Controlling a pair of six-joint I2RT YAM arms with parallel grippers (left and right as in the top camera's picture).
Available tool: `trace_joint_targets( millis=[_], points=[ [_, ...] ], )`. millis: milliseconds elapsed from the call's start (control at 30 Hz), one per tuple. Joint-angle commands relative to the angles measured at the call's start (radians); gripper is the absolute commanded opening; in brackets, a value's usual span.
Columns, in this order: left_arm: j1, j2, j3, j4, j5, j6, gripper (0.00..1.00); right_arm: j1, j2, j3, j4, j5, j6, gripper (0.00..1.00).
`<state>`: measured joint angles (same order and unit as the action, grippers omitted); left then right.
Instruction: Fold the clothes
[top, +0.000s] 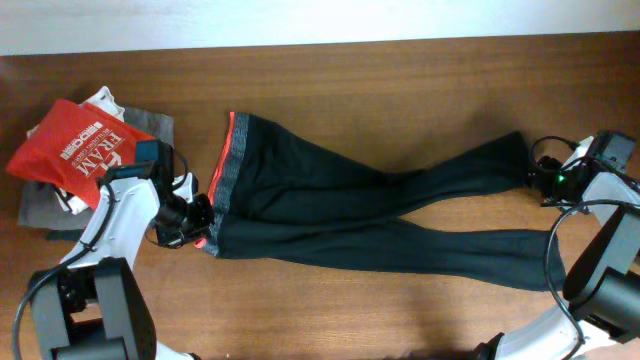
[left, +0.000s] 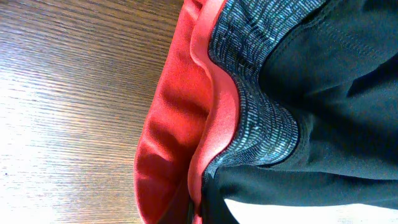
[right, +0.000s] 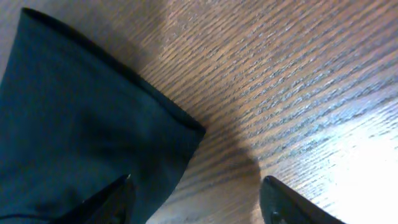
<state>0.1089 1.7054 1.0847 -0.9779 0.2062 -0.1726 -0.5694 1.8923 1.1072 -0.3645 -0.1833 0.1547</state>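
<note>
Left gripper (top: 203, 218) clamped on the leggings (top: 330, 215) at the waistband (left: 255, 118), right gripper (right: 199, 202) wide above a cuff (right: 93, 112): sink squarely, pinch both layers.

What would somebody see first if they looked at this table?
The long black leggings catch the eye first, stretched across the middle of the wooden table with the legs pointing right. Next comes the bright orange-red lining at their waistband on the left. After that it's the red T-shirt with white letters, lying on grey clothes at the far left.
</note>
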Motion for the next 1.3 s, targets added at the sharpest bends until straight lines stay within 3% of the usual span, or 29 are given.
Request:
trace_joint_targets(
  millis=[0,100,167,400,467,767,967,1067,1267],
  points=[
    [0.005,-0.023,0.014,0.005,0.011,0.005,0.01,0.013,0.032,0.006,0.019,-0.014,0.0,0.67],
    [0.005,-0.023,0.014,0.004,0.011,0.005,0.01,0.038,0.051,0.006,0.051,-0.018,0.0,0.66],
    [0.005,-0.023,0.014,0.004,0.011,0.005,0.01,0.053,0.052,0.006,0.061,-0.016,0.0,0.59],
    [0.005,-0.023,0.014,0.003,0.011,0.005,0.01,0.057,0.051,0.007,0.092,0.012,0.008,0.1],
    [0.005,-0.023,0.014,-0.001,0.011,0.005,0.01,0.035,0.043,0.026,0.067,0.058,0.031,0.04],
    [0.005,-0.023,0.014,-0.003,0.011,0.005,0.01,-0.084,0.016,0.271,-0.067,0.064,0.045,0.05],
    [0.005,-0.023,0.014,0.002,0.011,0.005,0.01,-0.067,0.019,0.298,-0.086,0.068,0.043,0.18],
    [0.005,-0.023,0.014,0.008,0.011,0.005,0.03,-0.051,0.026,0.298,-0.132,0.068,0.04,0.36],
    [0.005,-0.023,0.014,0.023,0.011,0.005,0.04,-0.039,0.025,0.298,-0.282,0.046,0.037,0.39]
  ],
)
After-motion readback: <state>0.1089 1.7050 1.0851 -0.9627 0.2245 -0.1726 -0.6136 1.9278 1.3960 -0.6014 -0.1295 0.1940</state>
